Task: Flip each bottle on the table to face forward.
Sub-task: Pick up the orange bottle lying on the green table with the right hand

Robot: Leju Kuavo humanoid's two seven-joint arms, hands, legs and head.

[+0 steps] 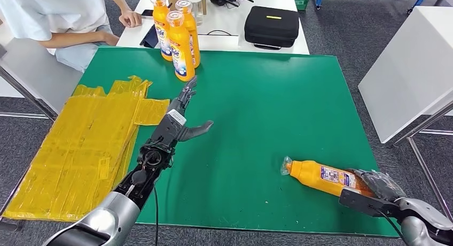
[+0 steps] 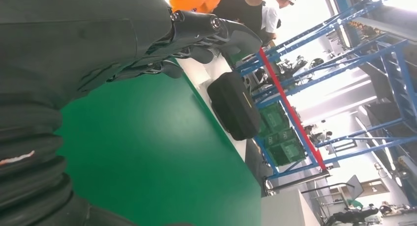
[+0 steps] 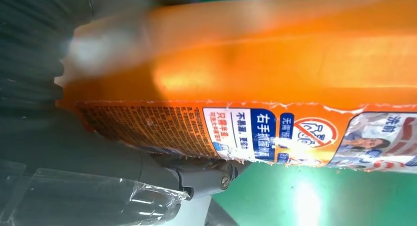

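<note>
Now the right hand point(image 1: 382, 186) holds the lying orange bottle point(image 1: 320, 176) by its bottom end, near the front of the green tabletop point(image 1: 267, 96). Left hand point(image 1: 179, 115) hovers, fingers point(image 1: 188, 91) wide, by three standing bottles point(image 1: 179, 35)

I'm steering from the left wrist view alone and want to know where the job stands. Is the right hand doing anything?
Observer: Yes. The right hand grips an orange bottle lying on its side near the green mat's near right corner.
Operator: Which way does that bottle point?
Observer: Its cap end points toward the robot's left, away from the hand.
Operator: Are other bottles out there?
Observer: Three upright orange bottles stand together at the mat's far edge, just beyond the left hand.
Operator: Is my left hand holding one?
Observer: No, it is spread above the mat, holding nothing.
</note>
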